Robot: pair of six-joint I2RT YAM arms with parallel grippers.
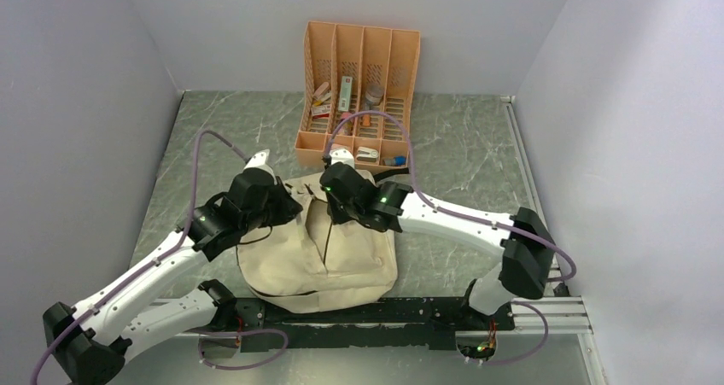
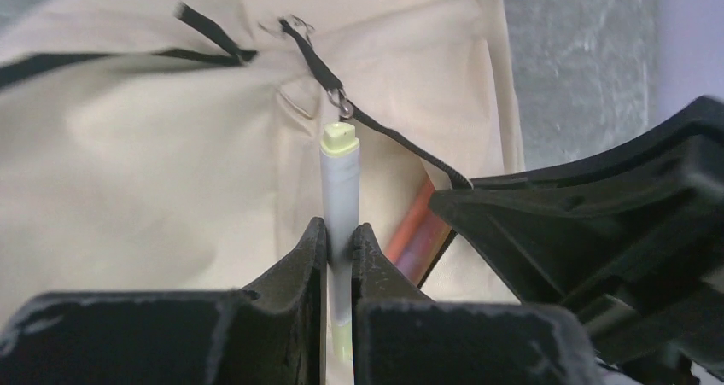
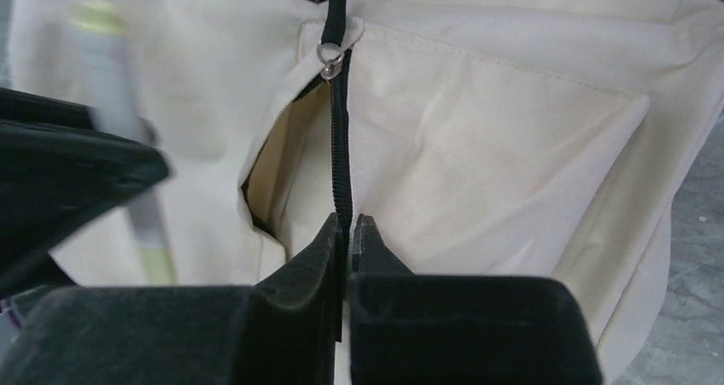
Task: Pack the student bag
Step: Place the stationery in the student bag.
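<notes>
the student bag (image 1: 341,265) is lying flat on the table (image 1: 461,146) between both arms. the right fingers (image 3: 316,257) are pinching its black zipper trim (image 3: 341,163), which is running straight away from them, with the pocket slit (image 3: 277,180) gaping just left of it. the left fingers (image 2: 299,261) are clamping a highlighter (image 2: 339,189), its long axis pointing forward. the slit is lying alongside it, just to the right.

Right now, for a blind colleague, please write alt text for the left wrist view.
The left end effector is shut on a grey marker with a yellow-green tip, pointing at the cream student bag. A black zipper crosses the bag; the right arm looms at right.
</notes>
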